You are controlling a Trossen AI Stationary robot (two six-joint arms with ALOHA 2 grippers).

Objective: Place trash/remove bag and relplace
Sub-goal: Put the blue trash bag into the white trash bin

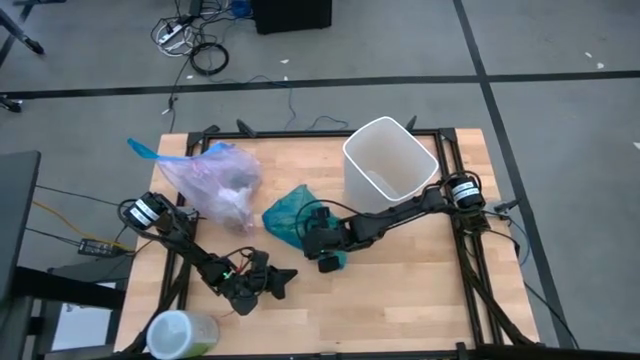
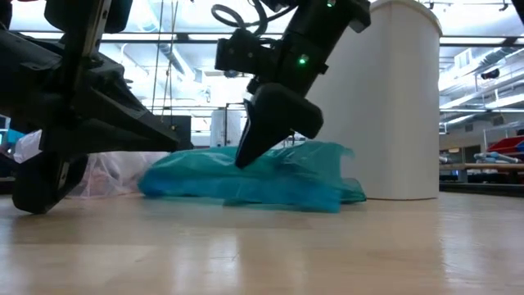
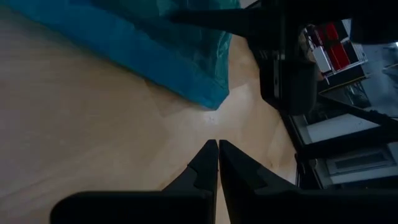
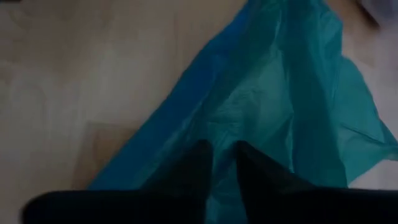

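The pale pink-lavender bag [image 1: 218, 180] lies on the table's far left part with trash inside it; its blue band [image 1: 145, 151] trails toward the far left corner. A crumpled teal plastic bag [image 1: 288, 214] lies mid-table. My right gripper [image 1: 318, 240] has come down on its near right part and is closing on it. My left gripper [image 1: 278, 281] is shut and holds nothing. It hovers near the front edge and points toward the teal bag [image 3: 155, 50]. My right gripper is about to pinch a raised fold of the teal bag [image 4: 225, 134] between its two fingers [image 2: 250, 152]. The fingers slant down from the table's right. How many layers they will hold cannot be told. The rest of the bag lies slack on the table.
An upright white bin [image 1: 388, 164] stands at the far right, close behind my right arm. A whitish tub with some green in it sits at the front left corner. Bare wood lies along the front right.
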